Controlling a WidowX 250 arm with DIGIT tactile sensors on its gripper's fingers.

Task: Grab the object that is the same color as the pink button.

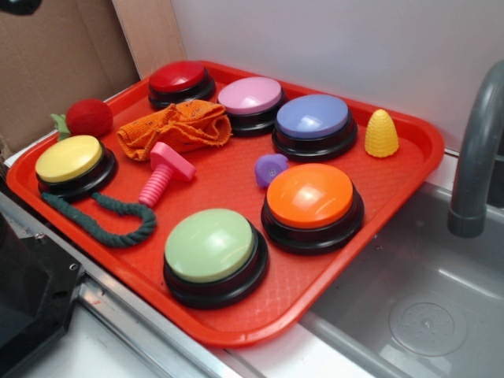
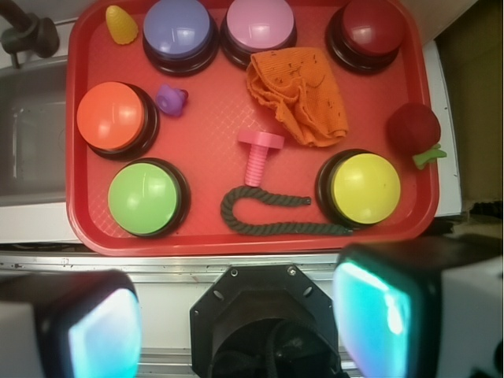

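Exterior view: we see no arm over the red tray; only a dark piece of equipment at the lower left edge, which we can't identify. The pink bolt lies on its side near tray centre, flat wide head toward the orange cloth and just beside it, ribbed shaft pointing toward the green rope. Bright pink, clearly deeper than the pale dome of the pink button, which sits on a black base at the far edge btwn the red button and the purple button.

Wrist view: gripper hangs above the near tray rim, well apart from all items. Both fingers show at frame bottom, spread wide, nothing btwn them. Bolt upright in frame, head at top, shaft tip just above the rope. Cloth to upper right, near the head. Pink button at top centre.
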